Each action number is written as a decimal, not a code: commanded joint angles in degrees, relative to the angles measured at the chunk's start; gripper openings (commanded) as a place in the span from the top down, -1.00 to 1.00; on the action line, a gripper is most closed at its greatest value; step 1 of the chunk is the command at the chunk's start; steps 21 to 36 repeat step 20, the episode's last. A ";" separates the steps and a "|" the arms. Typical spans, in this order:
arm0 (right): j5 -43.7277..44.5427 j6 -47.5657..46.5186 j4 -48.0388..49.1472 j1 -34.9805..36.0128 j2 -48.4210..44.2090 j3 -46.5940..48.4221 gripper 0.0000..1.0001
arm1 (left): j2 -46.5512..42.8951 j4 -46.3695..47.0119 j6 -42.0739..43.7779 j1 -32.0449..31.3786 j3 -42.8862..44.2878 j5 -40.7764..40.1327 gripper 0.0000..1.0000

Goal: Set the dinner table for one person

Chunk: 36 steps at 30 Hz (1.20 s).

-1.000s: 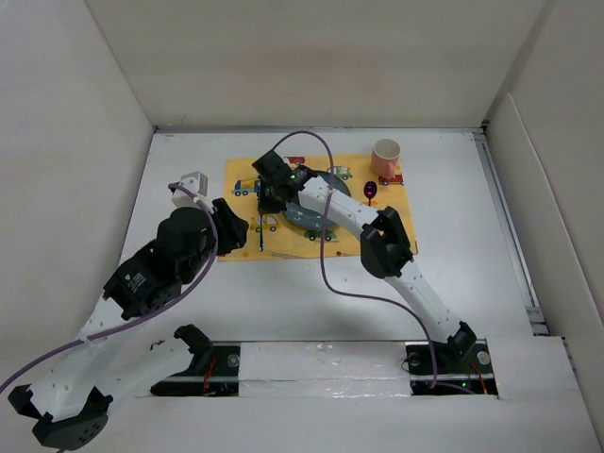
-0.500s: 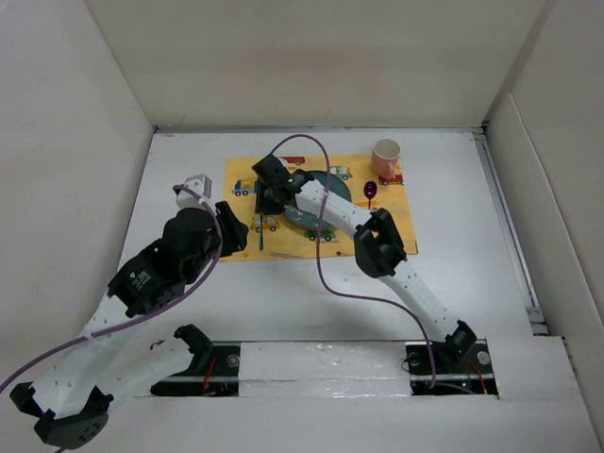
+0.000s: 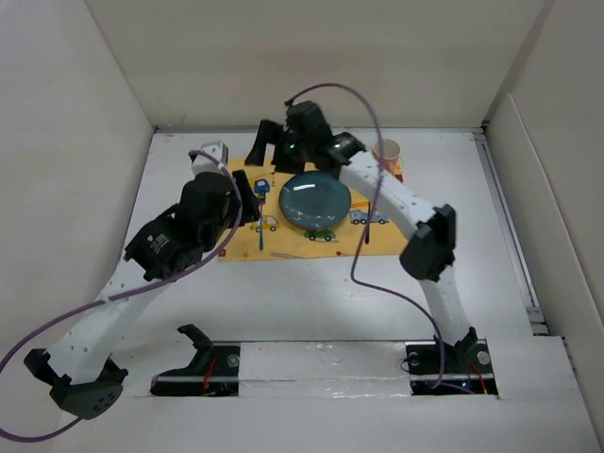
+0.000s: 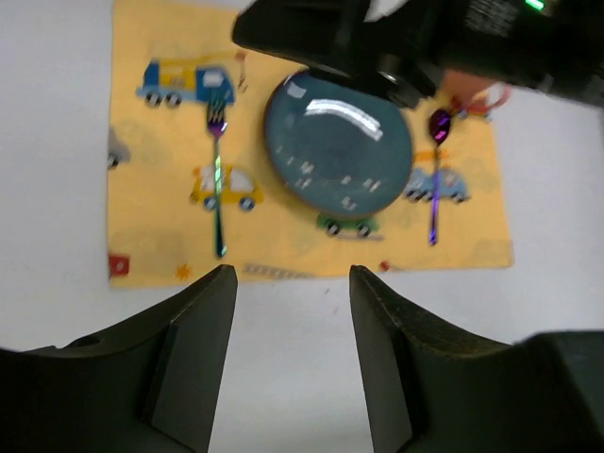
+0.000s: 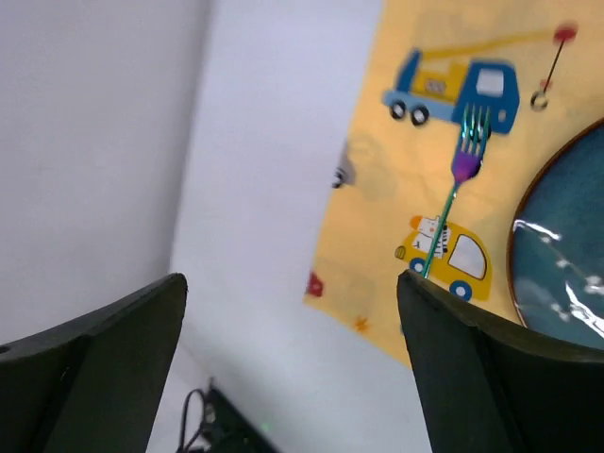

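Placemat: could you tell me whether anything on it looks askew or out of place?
Nothing stands out: fork left of the plate, spoon right, both roughly straight; the cup stands upright at the placemat's far right corner.

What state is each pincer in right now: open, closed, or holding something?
Left pincer: open, holding nothing.
Right pincer: open, holding nothing.

The left tool point(image 4: 293, 283) and the right tool point(image 5: 291, 283) both hover, the left with jaws about half open, the right with jaws wide apart.
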 commanded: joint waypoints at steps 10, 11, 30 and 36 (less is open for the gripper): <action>7.24 -0.34 14.58 -33.83 -65.45 -49.04 -1.00 | 7.88 6.99 6.95 0.21 27.31 -11.35 -0.18; 7.24 0.88 13.89 -37.43 -70.44 -51.60 -1.00 | 7.18 6.72 6.95 0.21 27.13 -12.95 -0.19; 5.25 1.51 12.47 -42.65 -73.05 -63.41 -1.00 | -1.09 8.74 0.18 0.21 9.12 -13.85 -0.25; 5.25 1.51 12.47 -42.65 -73.05 -63.41 -1.00 | -1.09 8.74 0.18 0.21 9.12 -13.85 -0.25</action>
